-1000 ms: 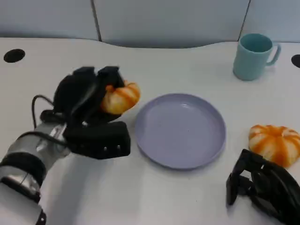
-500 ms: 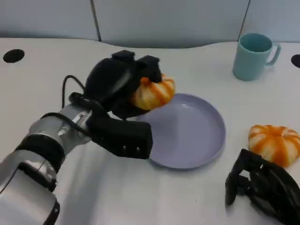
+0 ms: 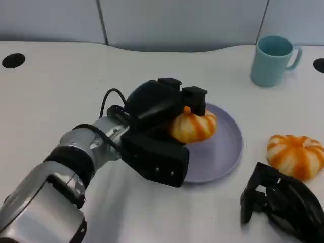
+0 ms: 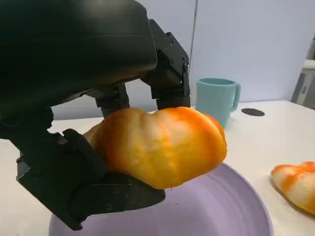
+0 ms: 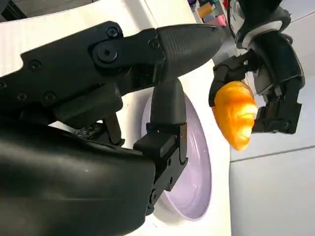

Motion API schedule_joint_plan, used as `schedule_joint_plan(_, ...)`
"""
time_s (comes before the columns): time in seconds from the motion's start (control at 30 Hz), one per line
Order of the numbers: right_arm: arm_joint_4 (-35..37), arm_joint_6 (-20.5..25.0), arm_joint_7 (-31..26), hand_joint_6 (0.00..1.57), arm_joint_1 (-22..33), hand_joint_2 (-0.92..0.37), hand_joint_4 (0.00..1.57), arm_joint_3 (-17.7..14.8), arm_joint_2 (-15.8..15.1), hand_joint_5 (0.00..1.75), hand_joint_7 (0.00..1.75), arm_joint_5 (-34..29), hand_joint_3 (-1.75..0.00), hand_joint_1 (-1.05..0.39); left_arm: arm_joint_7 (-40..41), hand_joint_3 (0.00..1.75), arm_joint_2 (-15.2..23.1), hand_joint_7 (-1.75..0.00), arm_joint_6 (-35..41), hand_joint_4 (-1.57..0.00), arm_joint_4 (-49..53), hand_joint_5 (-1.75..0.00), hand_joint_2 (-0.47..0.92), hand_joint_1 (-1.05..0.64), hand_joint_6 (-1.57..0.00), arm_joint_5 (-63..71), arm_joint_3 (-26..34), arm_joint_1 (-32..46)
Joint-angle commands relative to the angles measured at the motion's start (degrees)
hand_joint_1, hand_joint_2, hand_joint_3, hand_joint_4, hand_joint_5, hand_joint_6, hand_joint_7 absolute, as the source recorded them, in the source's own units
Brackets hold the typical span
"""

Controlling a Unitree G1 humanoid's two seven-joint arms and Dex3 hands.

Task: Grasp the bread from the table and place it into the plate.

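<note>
- Orange-and-white bread [image 3: 193,125] sits in the left hand [image 3: 161,117] in the head view, held above the left part of the purple plate [image 3: 227,147], not touching it. Step in hand: the drop-off. Robot should lower first, then spread the fingers, so the roll doesn't bounce out.
- Head view, cont.: right hand [image 3: 281,202] rests on the table near the lower right w/ nothing in it, fingers look curled in. A second bread [image 3: 296,155] lies just beside it, right of the plate; teal mug [image 3: 272,59] stands well apart at the back.
- Left wrist view: fingers [image 4: 167,73] wrap the bread [image 4: 160,145] from above & below, plate [image 4: 221,216] right under it. Release should be straight down, clear of the rim.
- Right wrist view: bread [image 5: 236,114] hangs over the plate [image 5: 194,177] in the left hand [image 5: 268,73]; gap to the plate is visible, so some descent is prob. needed.
</note>
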Motion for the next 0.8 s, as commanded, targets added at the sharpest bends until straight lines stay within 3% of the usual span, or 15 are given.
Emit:
schedule_joint_plan(0.03, 0.06, 0.74, -0.32, 0.54, 1.6, -0.92, 0.65, -0.09, -0.26, 1.75, 1.56, -0.02, -0.28, -0.51, -2.52, 0.97, -0.1, -1.75, 1.52, -0.92, 0.88, -1.75, 0.67, -0.28, -0.72, -0.66, 0.28, -1.44)
schedule_joint_plan(0.5, -1.42, 1.75, -1.83, 0.58, 2.27, -0.92, 0.66, 0.43, -0.12, 1.75, 1.51, -0.48, -0.27, -0.52, -4.37, 1.0, -0.71, -1.75, 3.43, -0.9, 1.55, -1.75, 0.63, -0.26, -0.7, -0.11, -0.26, -0.86)
schedule_joint_plan(0.53, -1.65, 1.66, -1.71, 0.58, 2.42, -0.92, 0.66, 0.44, -0.11, 1.75, 1.51, -0.39, -0.27, -0.52, -7.25, 1.0, -0.92, -1.75, 3.7, -0.9, 1.89, -1.75, 0.63, -0.26, -0.7, -1.78, 0.96, -0.56)
schedule_joint_plan(0.57, -1.72, 1.58, -1.3, 0.58, 2.48, -0.92, 0.65, 0.35, -0.02, 1.75, 1.51, -0.03, -0.27, -0.51, -9.91, 0.65, -1.11, -1.05, 4.27, -0.65, 2.14, -1.37, 0.7, -0.3, -0.53, -2.99, 1.82, -0.43)
schedule_joint_plan(0.6, -1.87, 1.57, -1.51, 0.57, 2.58, -0.92, 0.65, 0.37, 0.0, 1.75, 1.51, -0.11, -0.27, -0.51, -11.96, 0.34, -1.22, -0.57, 4.68, -0.5, 2.27, -1.0, 0.82, -0.37, -0.51, -3.92, 2.4, -0.34)
schedule_joint_plan(0.67, -2.04, 1.6, -1.9, 0.58, 2.67, -0.92, 0.66, 0.42, 0.02, 1.75, 1.51, -0.31, -0.27, -0.52, -13.79, 0.16, -1.26, -0.27, 5.16, -0.43, 2.11, -0.71, 0.89, -0.42, -0.5, -4.65, 2.8, -0.28)
schedule_joint_plan(0.8, -2.06, 1.69, -1.42, 0.57, 2.62, -0.92, 0.65, 0.57, -0.12, 1.75, 1.54, -0.28, -0.28, -0.52, -18.02, 0.16, -1.2, -0.11, 6.92, -0.26, 1.51, -0.5, 0.92, -0.58, -0.4, -5.45, 2.96, -0.76)
